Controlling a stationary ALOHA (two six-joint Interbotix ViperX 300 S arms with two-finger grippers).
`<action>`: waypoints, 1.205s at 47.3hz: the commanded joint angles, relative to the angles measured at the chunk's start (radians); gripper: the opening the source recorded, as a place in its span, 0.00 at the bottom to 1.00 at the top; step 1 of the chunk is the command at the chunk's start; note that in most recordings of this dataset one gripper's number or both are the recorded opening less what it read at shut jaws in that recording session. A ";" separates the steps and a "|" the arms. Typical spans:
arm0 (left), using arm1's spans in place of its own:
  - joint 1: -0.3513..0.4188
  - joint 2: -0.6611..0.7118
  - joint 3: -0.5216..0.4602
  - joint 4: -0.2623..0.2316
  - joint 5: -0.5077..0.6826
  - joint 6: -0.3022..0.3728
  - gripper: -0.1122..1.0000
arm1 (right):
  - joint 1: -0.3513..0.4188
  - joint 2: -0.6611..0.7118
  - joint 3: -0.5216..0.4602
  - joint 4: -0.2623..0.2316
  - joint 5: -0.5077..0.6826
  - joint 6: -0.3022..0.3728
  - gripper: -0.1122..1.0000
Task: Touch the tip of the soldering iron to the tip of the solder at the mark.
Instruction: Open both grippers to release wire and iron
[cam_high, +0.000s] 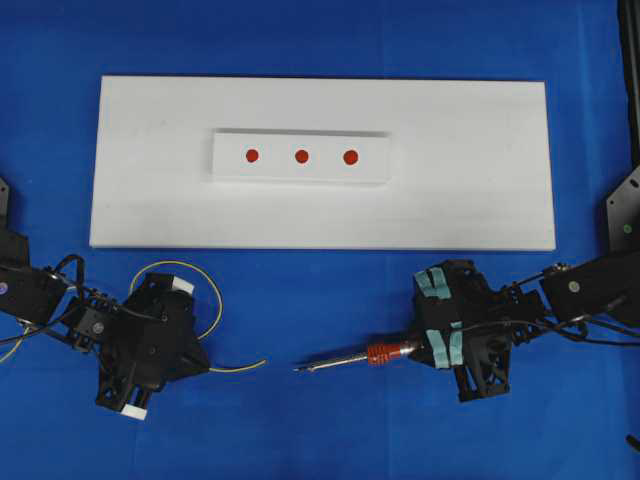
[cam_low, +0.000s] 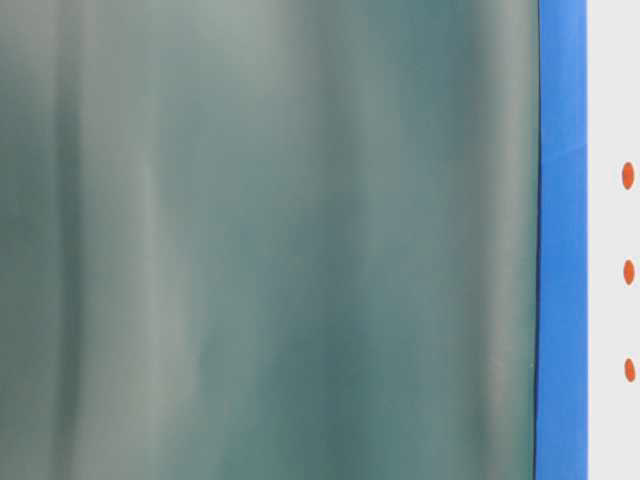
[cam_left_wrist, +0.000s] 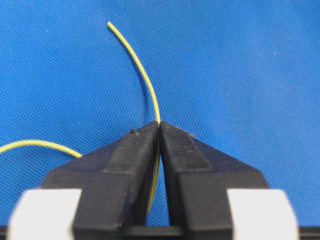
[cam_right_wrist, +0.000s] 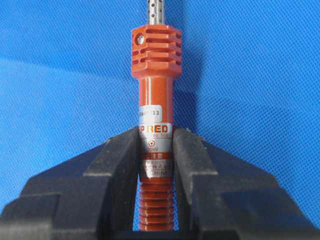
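Observation:
In the left wrist view the thin yellow solder (cam_left_wrist: 145, 82) runs between the tips of my left gripper (cam_left_wrist: 159, 124), which is shut on it. Its free end curves up over the blue cloth. From overhead, the solder (cam_high: 240, 367) sticks out to the right of the left gripper (cam_high: 203, 366) and loops behind it. My right gripper (cam_right_wrist: 155, 132) is shut on the silver and red body of the soldering iron (cam_right_wrist: 155, 75). Overhead, the soldering iron (cam_high: 378, 354) points left from the right gripper (cam_high: 425, 350), its dark tip a short gap from the solder's end. Three red marks (cam_high: 301, 156) sit on a small white block.
A large white board (cam_high: 480, 200) lies at the back of the blue cloth and carries the small block (cam_high: 375, 170). A blurred grey-green surface (cam_low: 270, 240) fills most of the table-level view, with the red marks (cam_low: 628, 272) at its right edge.

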 joint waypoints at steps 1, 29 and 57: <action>0.000 -0.012 -0.018 0.002 0.006 -0.005 0.20 | 0.003 -0.006 -0.017 0.011 0.000 0.003 0.17; 0.130 -0.428 -0.075 0.003 0.423 0.061 0.77 | -0.063 -0.380 -0.132 -0.130 0.365 -0.035 0.83; 0.497 -0.920 0.092 0.002 0.411 0.242 0.75 | -0.407 -0.762 -0.020 -0.382 0.387 -0.037 0.83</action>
